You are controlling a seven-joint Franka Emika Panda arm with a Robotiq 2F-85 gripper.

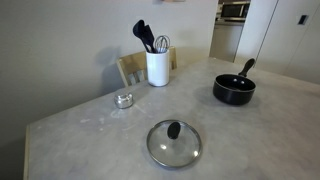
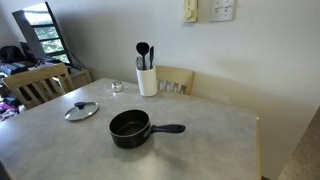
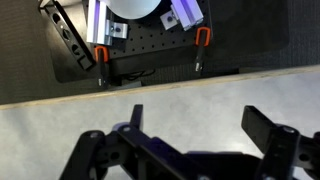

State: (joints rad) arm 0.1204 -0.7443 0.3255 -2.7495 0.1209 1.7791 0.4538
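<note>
My gripper [image 3: 200,125] shows only in the wrist view. Its two black fingers stand wide apart with nothing between them, above bare grey tabletop near the table's edge. The arm does not show in either exterior view. On the table are a black saucepan with a handle [image 1: 234,89] [image 2: 130,128], a glass lid with a black knob [image 1: 175,142] [image 2: 82,110], a white utensil holder with black utensils and a whisk [image 1: 157,66] [image 2: 147,78], and a small glass dish [image 1: 124,99] [image 2: 117,86]. None of them is near the fingers in the wrist view.
Wooden chairs stand at the table's far side [image 1: 132,66] [image 2: 176,80] and at one end [image 2: 40,85]. The wrist view shows the table edge [image 3: 160,85] and, beyond it, a black perforated base with orange clamps [image 3: 150,50].
</note>
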